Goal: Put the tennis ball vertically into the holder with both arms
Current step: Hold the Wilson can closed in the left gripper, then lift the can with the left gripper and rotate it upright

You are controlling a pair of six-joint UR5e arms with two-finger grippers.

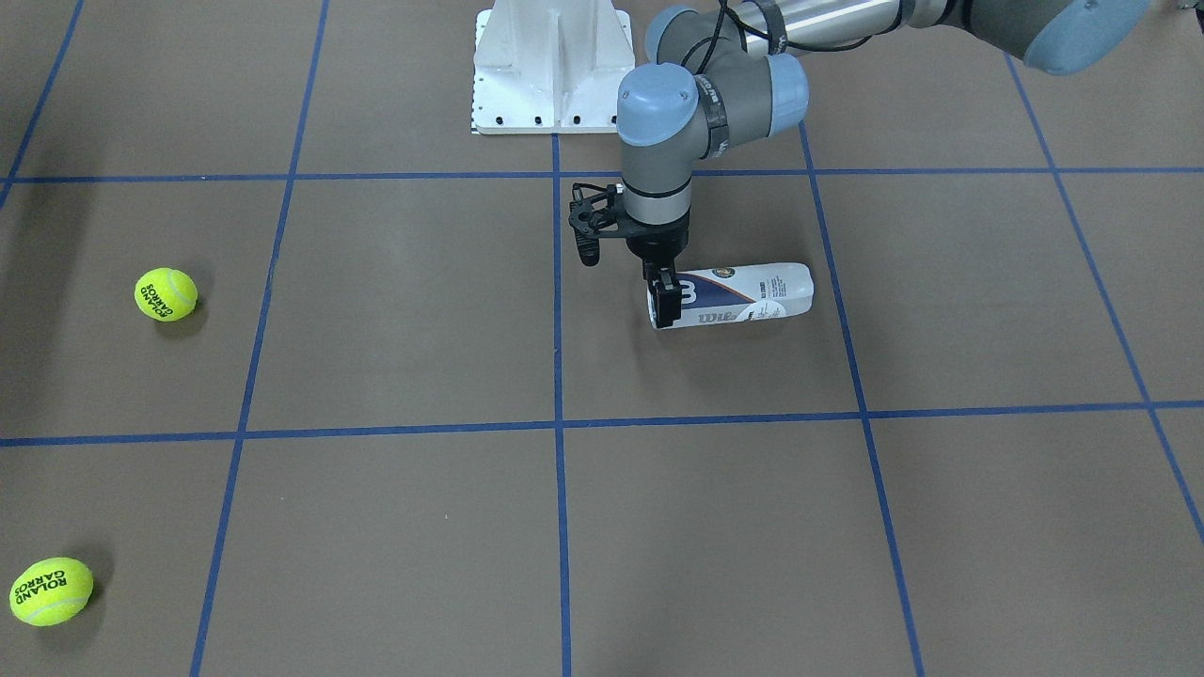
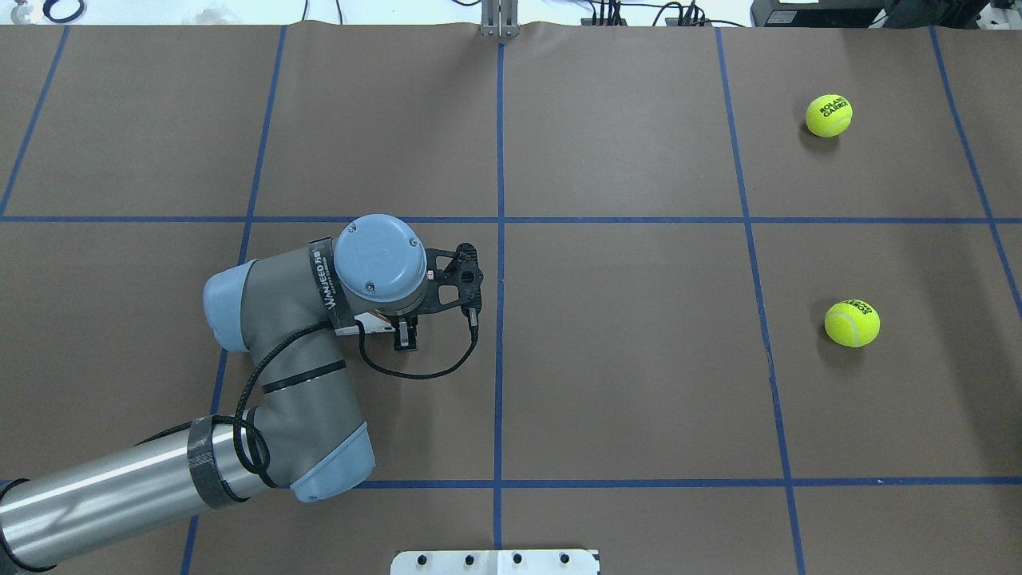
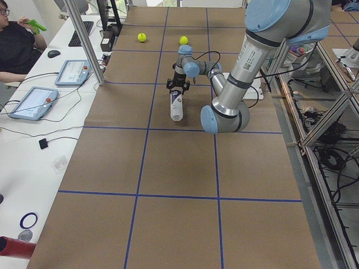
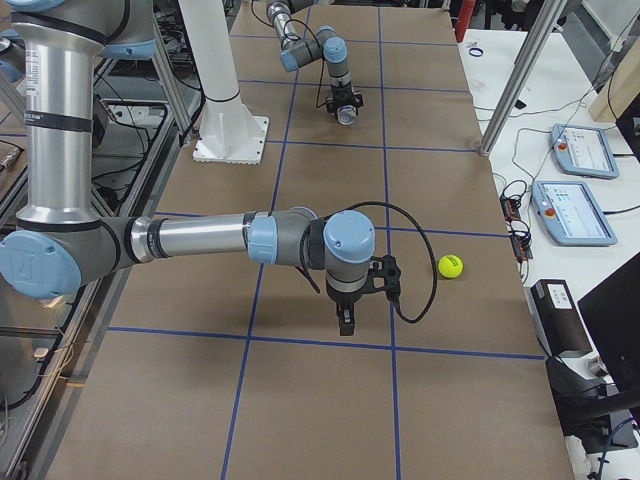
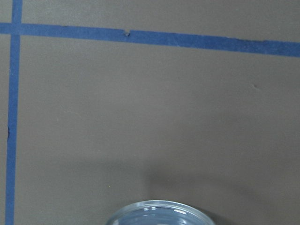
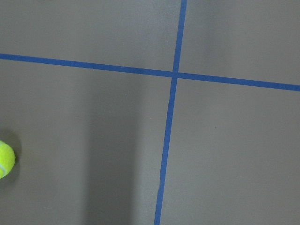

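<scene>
The holder (image 1: 752, 293), a clear can with a white and navy label, lies on its side on the brown table. My left gripper (image 1: 666, 299) points straight down and is closing on the can's end nearest the table's middle line. In the overhead view the wrist hides most of the can (image 2: 369, 322). The can's clear rim (image 5: 159, 212) shows at the bottom of the left wrist view. My right gripper (image 4: 345, 322) shows only in the exterior right view, hanging over the table near a tennis ball (image 4: 450, 266). I cannot tell whether it is open or shut.
Two yellow-green tennis balls lie on the robot's right side, one far (image 2: 829, 116) and one nearer (image 2: 852, 323). One ball (image 6: 4, 159) shows at the left edge of the right wrist view. The white pedestal (image 1: 550, 66) stands at the robot's edge.
</scene>
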